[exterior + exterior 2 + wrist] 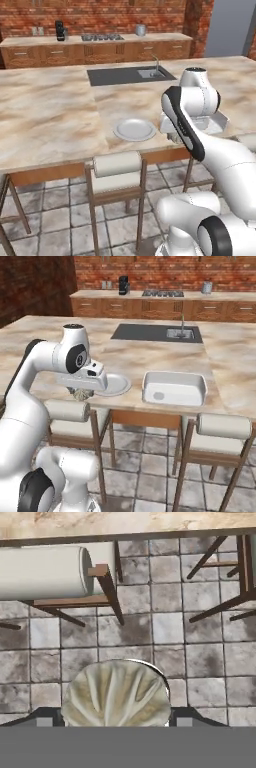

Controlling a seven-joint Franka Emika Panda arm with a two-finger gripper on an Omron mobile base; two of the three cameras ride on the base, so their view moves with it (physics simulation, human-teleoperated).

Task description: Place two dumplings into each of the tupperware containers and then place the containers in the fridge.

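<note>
The jaws clamp a pleated dumpling (pixel 116 694) between the gripper (pixel 116 719) tips, over the tiled floor (pixel 200 642) just off the island counter (pixel 150 363) edge. If the grip slips, it drops to the floor, short of the white tupperware tray (pixel 174 388).

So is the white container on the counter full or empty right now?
Empty. In the right base view the white container shows a bare floor, while a dumpling sits between the gripper jaws.

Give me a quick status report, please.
Pincer shut on one dumpling, off the counter edge. White container on the counter. Nothing blocking.
</note>
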